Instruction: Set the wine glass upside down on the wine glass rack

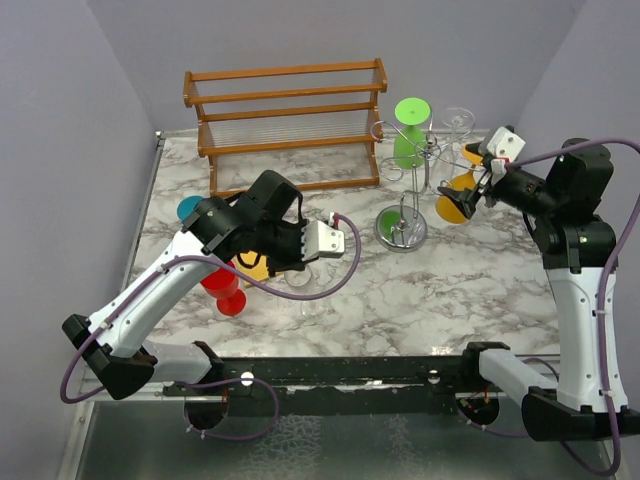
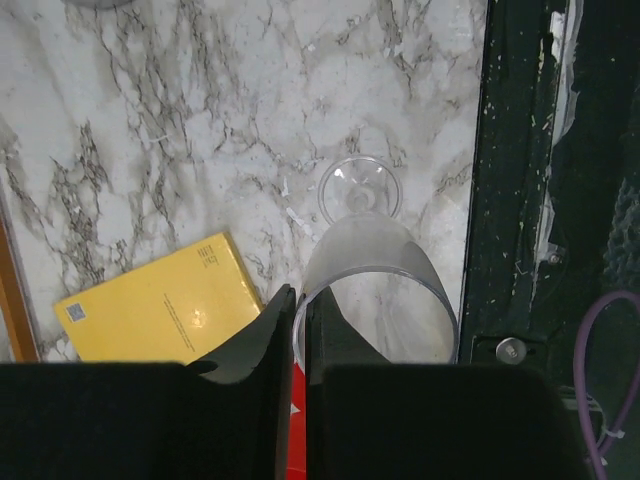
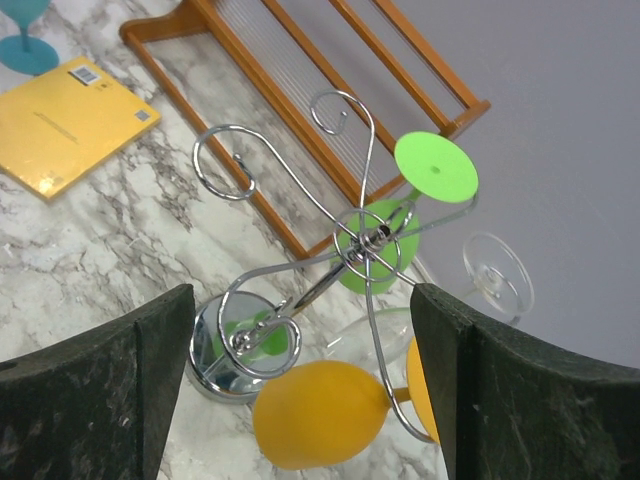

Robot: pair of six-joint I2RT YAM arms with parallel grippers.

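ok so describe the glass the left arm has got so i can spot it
On the marble table, look at the near-left area beside the flat yellow booklet. There the left pincer pinches the rim of a clear wine glass; unlike the red glass next to it, it is colourless and see-through.

Top external: high over the near edge of the marble table (image 1: 470, 280), facing down; wine glass rack (image 1: 401, 228) far, right of centre. Right wrist: close above the rack, angled down. Left wrist: low, left of the rack, facing down. Rack shared: top, right wrist.
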